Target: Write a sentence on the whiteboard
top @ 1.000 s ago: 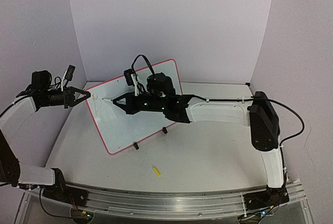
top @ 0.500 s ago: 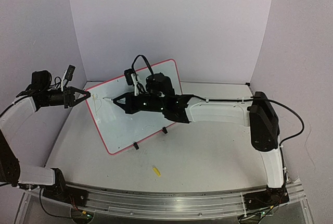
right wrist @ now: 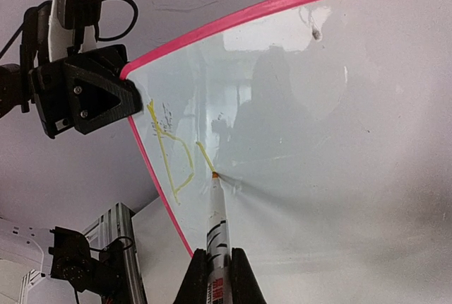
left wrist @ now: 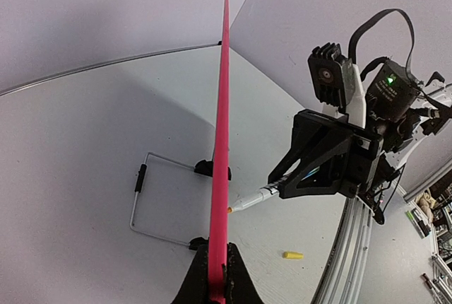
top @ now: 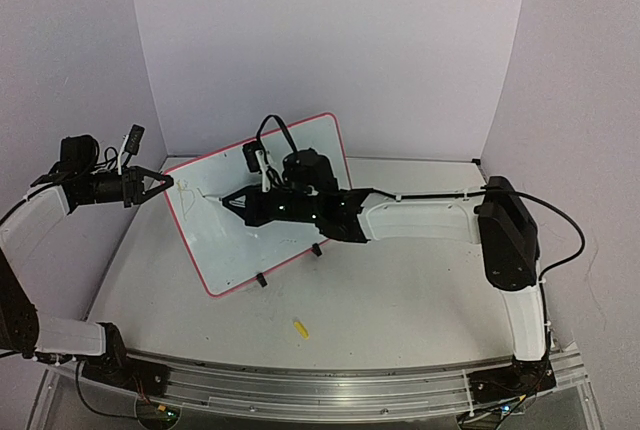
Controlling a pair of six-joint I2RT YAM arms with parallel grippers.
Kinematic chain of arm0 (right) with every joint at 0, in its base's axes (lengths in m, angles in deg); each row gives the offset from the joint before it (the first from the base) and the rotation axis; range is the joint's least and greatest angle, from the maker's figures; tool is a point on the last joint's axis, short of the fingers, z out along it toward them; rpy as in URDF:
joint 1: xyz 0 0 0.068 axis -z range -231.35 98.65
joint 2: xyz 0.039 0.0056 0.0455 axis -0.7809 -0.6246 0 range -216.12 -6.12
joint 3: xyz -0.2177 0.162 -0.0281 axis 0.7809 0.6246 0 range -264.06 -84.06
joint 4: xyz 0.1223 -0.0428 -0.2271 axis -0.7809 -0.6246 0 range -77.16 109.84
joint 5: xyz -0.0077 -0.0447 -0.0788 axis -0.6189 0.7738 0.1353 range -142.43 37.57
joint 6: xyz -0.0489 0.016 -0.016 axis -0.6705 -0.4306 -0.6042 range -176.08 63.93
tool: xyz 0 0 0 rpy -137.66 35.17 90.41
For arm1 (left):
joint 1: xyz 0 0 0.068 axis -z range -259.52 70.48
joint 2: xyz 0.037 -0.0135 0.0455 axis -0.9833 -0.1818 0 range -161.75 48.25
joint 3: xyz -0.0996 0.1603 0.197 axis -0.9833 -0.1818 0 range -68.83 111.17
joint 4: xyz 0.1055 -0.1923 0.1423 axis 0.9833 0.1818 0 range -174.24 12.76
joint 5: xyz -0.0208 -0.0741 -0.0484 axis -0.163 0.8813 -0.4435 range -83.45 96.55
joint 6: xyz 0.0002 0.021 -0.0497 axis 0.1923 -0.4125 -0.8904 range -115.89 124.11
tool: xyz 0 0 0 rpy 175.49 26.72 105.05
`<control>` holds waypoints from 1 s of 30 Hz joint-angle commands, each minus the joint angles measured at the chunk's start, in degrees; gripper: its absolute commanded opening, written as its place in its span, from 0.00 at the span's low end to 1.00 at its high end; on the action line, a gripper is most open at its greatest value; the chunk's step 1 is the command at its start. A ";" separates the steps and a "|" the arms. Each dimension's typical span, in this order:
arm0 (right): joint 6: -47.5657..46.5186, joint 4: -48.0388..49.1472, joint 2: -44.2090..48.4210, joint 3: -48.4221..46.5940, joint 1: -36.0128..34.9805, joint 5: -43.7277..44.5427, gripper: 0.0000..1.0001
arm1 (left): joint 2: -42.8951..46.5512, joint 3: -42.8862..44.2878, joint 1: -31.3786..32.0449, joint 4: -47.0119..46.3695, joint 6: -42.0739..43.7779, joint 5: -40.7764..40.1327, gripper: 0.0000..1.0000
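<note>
Three lilac walls (top: 330, 40) round grey table (top: 400, 300) w/ whiteboard (top: 225, 240).

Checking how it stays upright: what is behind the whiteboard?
Behind the glossy white, pink-edged whiteboard, a thin wire loop stand lies on the grey table, joined to black clip feet. From above, the board hides it.

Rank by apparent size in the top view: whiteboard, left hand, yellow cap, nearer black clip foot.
1. whiteboard
2. left hand
3. yellow cap and clip foot: both tiny, too alike to rank.
</note>
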 commanded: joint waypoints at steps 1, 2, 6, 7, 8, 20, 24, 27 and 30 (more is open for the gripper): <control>0.69 -0.85 2.11 1.23 0.89 3.68 0.00 | -0.06 0.29 1.15 3.43 0.80 0.71 0.00; 0.79 -0.87 2.00 1.40 0.90 3.38 0.00 | -0.08 0.30 1.12 3.44 0.78 0.71 0.00; 1.40 -0.84 2.01 2.64 0.87 2.92 0.00 | -0.07 0.31 1.13 3.36 0.80 0.67 0.00; 1.45 -0.83 2.09 2.99 0.85 2.89 0.00 | -0.09 0.31 1.11 3.41 0.78 0.64 0.00; 1.48 -0.83 2.20 3.29 0.87 2.87 0.00 | -0.11 0.34 1.10 3.41 0.77 0.62 0.00; 1.56 1.66 2.33 2.44 0.91 2.11 0.00 | -0.13 0.32 1.10 3.33 0.82 0.64 0.00; 1.86 3.13 2.19 1.63 0.89 2.18 0.00 | -0.23 0.33 1.15 3.47 0.77 0.62 0.00; 1.90 3.92 2.13 1.27 0.89 2.43 0.00 | -0.23 0.38 1.11 3.43 0.79 0.63 0.00; 2.00 4.36 1.96 0.80 0.86 2.37 0.00 | -0.22 0.36 1.16 3.50 0.78 0.62 0.00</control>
